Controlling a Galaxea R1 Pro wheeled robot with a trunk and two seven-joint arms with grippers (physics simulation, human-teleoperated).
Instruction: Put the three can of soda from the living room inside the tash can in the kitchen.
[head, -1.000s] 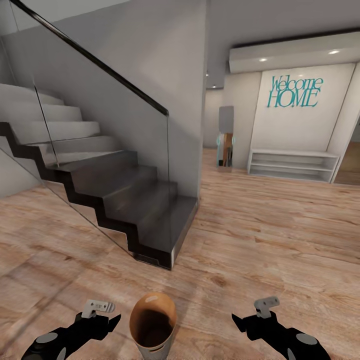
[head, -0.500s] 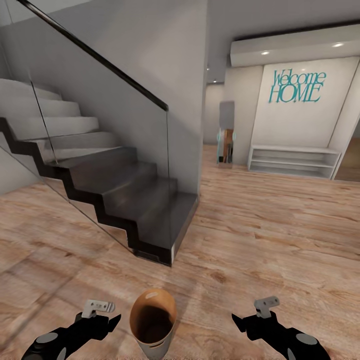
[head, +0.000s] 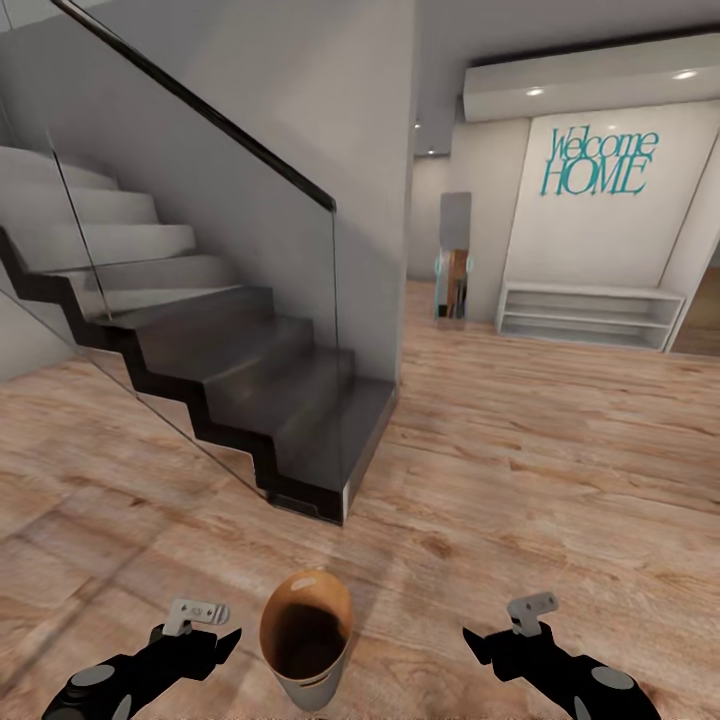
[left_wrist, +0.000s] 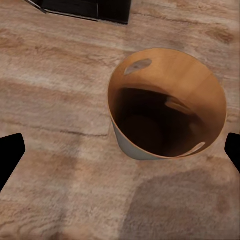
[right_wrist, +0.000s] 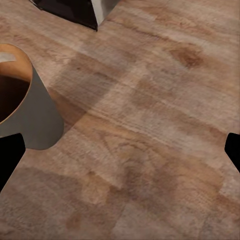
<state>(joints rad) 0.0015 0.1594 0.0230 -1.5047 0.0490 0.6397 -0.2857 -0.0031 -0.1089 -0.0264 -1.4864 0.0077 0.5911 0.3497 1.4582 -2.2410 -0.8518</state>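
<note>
You stay in place in a wood-floored hall with a dark staircase (head: 250, 400) at 11 o'clock. The round copper-toned bin (head: 305, 635) stands mouth-up at 6 o'clock between the left gripper (head: 222, 640) and right gripper (head: 478, 643), slightly nearer the left. Both grippers are empty, fingers spread wide.

teal "welcome home" lettering (head: 598, 160) on white wall (head: 600, 240).

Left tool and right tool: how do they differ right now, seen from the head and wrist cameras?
The left tool sits close beside the bin; the right tool sits farther from it. The left wrist view looks down into the bin's dark inside; the right wrist view catches its grey outer wall. Both tools are open, empty and low over the wood floor.
</note>
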